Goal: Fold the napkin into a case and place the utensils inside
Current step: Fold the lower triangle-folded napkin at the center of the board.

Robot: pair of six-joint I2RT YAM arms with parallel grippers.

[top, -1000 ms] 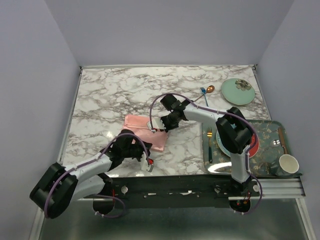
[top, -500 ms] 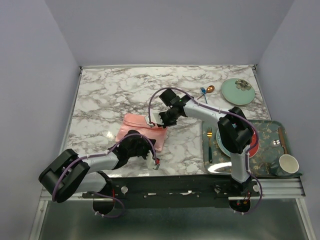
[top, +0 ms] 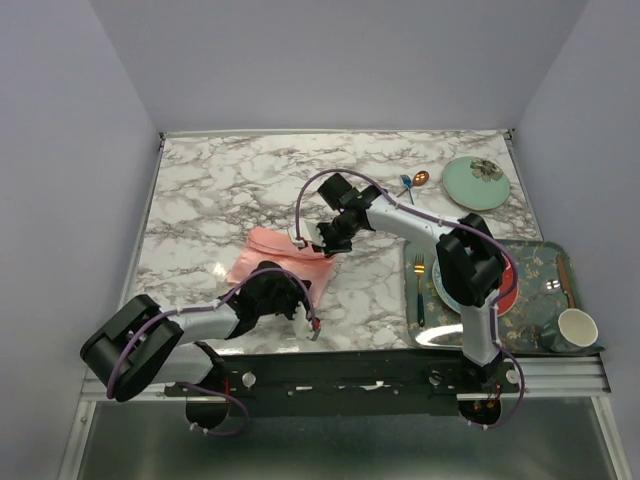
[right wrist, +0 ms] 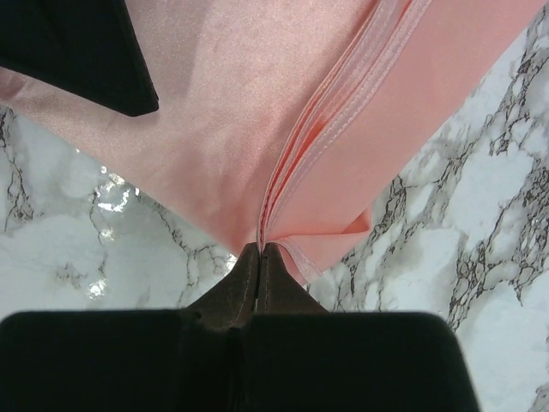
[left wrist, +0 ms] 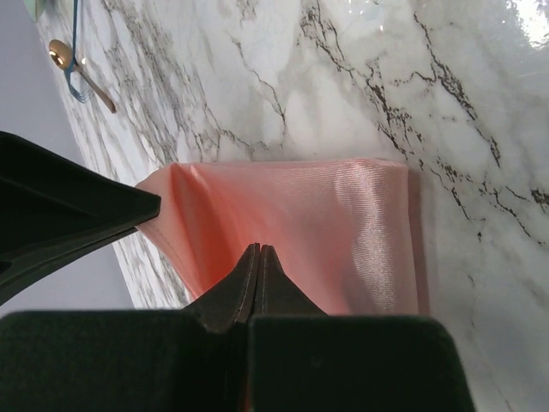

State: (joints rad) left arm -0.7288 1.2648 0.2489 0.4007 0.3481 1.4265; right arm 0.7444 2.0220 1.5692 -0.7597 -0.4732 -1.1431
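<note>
Both pincers are clamped down on the napkin (top: 268, 250) right now. My left pincer (left wrist: 259, 251) has its tips pressed together over the pink satin, in from its near edge, and the cloth spreads away from it, smooth and shiny, across the counter (top: 210, 190). My right pincer (right wrist: 262, 249) is pinched shut on a corner where several hemmed edges stack up. I think I see three layers there, but I can't count them for certain from this angle. On the top camera the napkin sits folded near the middle of the counter, toward the near side, between my two arms. The copper spoon (top: 420, 179) and the blue fork (top: 407, 185) lie together at the far right of the counter, well apart from the cloth and just beside the pale green plate (top: 475, 182). The teal-handled fork (top: 419, 285) rests at the left edge of the tray (top: 535, 252).
</note>
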